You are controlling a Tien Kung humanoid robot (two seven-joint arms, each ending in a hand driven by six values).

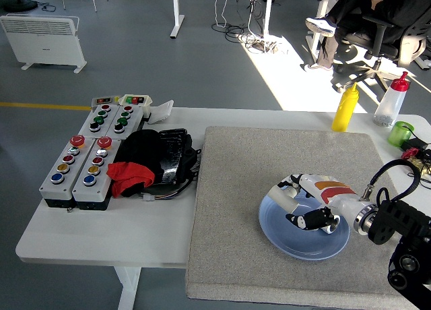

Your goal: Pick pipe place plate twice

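A light blue plate (303,242) lies on the grey mat (236,189) at the front right. My right hand (306,205), white with black finger parts and an orange stripe, reaches in from the right and sits low over the plate's far half. Its fingers are curled around a short white pipe (286,197), which shows at the plate's left rim. Most of the pipe shows. No other pipe shows on the mat. My left arm is out of view.
Several button boxes (84,162) stand at the left, with a black and red bundle of cloth and cables (151,162) beside them. A yellow squeeze bottle (345,108), a clear bottle with a red cap (390,101) and a green cup (402,133) stand at the back right.
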